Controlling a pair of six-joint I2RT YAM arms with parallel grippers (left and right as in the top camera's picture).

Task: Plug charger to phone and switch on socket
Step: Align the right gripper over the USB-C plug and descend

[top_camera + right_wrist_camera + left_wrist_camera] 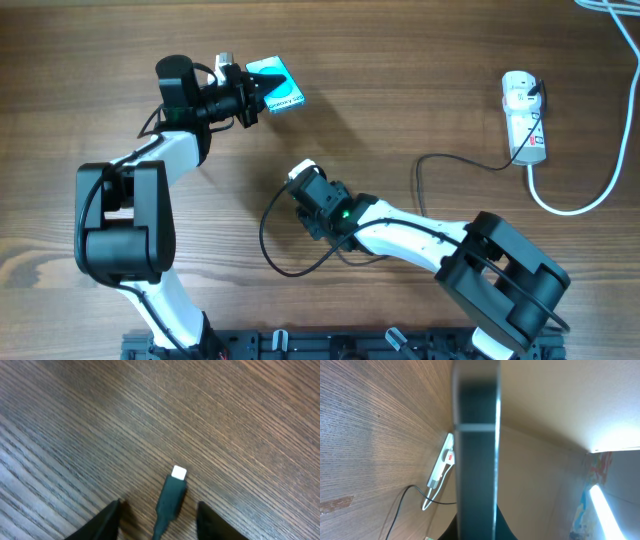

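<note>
My left gripper (252, 96) is shut on the phone (277, 87), whose teal screen shows at the back left of the table. In the left wrist view the phone (477, 460) runs edge-on straight up between the jaws. The charger's black connector (172, 494) with its pale tip lies on the wood between the fingers of my right gripper (159, 507), which stands open with a gap on each side. From the right gripper (304, 183) the thin black cable (268, 248) loops off. The white socket (524, 118) lies far right, with a black plug (538, 93) in it.
A thicker white cable (600, 190) curves from the socket to the right edge and up to the back corner. The socket (444, 462) also shows distantly in the left wrist view. Both arm bases stand at the front edge.
</note>
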